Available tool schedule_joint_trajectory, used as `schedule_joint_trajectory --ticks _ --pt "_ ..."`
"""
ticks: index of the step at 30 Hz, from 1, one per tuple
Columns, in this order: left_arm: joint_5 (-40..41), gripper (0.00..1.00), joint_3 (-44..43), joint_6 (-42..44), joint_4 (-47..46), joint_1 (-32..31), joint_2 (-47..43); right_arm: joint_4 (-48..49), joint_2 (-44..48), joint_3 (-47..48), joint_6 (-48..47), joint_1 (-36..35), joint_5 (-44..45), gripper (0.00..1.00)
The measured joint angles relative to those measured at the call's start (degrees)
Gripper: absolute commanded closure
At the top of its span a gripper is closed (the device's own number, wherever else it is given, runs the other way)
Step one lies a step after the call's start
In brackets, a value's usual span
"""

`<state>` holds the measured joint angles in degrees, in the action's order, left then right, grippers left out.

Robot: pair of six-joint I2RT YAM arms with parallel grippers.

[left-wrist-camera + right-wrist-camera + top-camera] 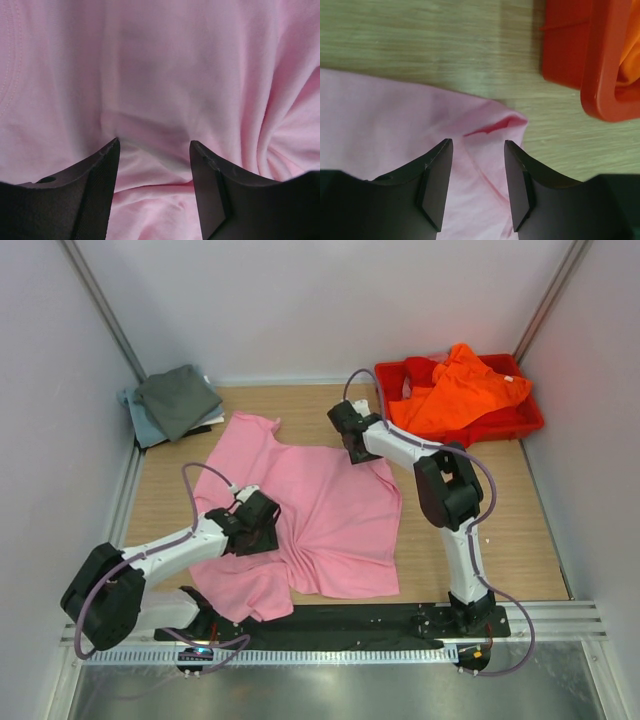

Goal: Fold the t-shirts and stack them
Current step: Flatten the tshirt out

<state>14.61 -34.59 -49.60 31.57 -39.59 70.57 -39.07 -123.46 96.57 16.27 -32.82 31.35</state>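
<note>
Pink tee is straddled mid-body by L gripper, at hem corner by R gripper; jaws part-open, hold unclear, prob. for folding.

Bright, even light falls from overhead, soft enough that the pale walls glow evenly. From above, the arms throw only short, faint shadows on the pink t-shirt, and the metal strip along the bottom edge has a dull sheen. The walls splay outward toward the upper corners. Close over the cloth, folds at right are gently shaded and the black fingers at the bottom look soft-edged. Beside the red tray, upper right, the wooden table shows smeared grain.
</note>
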Motion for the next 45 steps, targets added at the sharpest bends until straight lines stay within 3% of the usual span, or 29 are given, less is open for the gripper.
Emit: schedule_joint_trajectory --ticks 10,13,17,35,38,42,45 --pt "0.00 0.47 0.00 -0.11 -3.96 -0.04 2.19 0.07 -2.36 0.94 -1.16 1.92 -0.87 0.53" --pt "0.00 0.48 0.02 -0.11 -4.39 -0.04 2.19 0.42 -2.71 0.63 -1.20 1.81 -1.55 0.65" --pt "0.00 0.49 0.02 -0.11 -4.85 -0.04 2.23 0.61 -2.71 0.02 -1.33 1.81 -1.40 0.70" --pt "0.15 0.51 0.02 -0.11 -5.16 -0.04 2.73 1.22 5.57 -6.67 -4.42 8.24 1.99 0.66" --pt "0.22 0.52 0.02 -0.11 -5.18 -0.04 2.84 1.25 6.12 -6.95 -4.55 10.82 2.56 0.59" --pt "0.26 0.47 -0.02 -0.09 -5.11 -0.04 2.86 0.42 6.88 -6.97 -4.20 13.97 1.95 0.25" --pt "0.55 0.41 -1.20 -0.11 -2.71 -0.15 2.58 -0.02 10.78 -8.76 -3.43 15.17 0.66 0.15"
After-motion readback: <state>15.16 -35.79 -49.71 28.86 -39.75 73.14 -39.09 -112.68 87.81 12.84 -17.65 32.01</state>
